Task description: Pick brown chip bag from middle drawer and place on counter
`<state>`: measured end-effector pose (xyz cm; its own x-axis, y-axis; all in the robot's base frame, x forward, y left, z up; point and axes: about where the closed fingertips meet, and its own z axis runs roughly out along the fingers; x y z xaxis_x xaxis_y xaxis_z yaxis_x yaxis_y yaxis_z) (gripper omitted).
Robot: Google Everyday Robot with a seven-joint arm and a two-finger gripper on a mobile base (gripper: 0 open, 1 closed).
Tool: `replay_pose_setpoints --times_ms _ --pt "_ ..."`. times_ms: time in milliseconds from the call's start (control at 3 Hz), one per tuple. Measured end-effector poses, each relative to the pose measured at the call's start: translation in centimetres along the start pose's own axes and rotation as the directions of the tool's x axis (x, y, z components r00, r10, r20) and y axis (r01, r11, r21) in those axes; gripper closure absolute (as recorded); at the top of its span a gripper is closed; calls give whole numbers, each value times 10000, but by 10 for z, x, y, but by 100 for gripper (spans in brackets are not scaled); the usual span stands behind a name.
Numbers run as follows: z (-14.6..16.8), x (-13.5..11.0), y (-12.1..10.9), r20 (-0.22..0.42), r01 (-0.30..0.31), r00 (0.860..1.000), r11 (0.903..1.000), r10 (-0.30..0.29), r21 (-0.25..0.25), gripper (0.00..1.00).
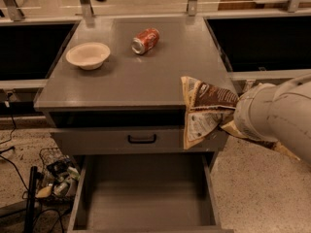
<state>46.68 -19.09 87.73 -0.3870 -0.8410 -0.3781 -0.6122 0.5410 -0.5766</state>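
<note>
Just beside counter point(146, 79): gripper point(226, 124) with bag point(204, 106)

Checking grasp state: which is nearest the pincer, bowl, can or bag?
The brown chip bag, aloft at the pincer off the counter's front-right corner; bowl and soda can sit farther back.

My arm point(279, 118) comes in from the right edge, its bulky white wrist housing turned toward me. The pincer point(229, 125) sits mostly hidden at the housing's left end, clamped on the brown chip bag point(206, 108) in mid-air.
</note>
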Motion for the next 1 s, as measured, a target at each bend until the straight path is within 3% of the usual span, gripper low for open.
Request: replay_pose_setpoints --times_ms 333,667,1000 --pt "21 -4 14 77 -54 10000 9997 56 -254 100" --pt "64 -31 11 286 491 9984 9977 -478 -471 100" --pt "64 -31 11 286 491 9984 9977 -478 -471 100"
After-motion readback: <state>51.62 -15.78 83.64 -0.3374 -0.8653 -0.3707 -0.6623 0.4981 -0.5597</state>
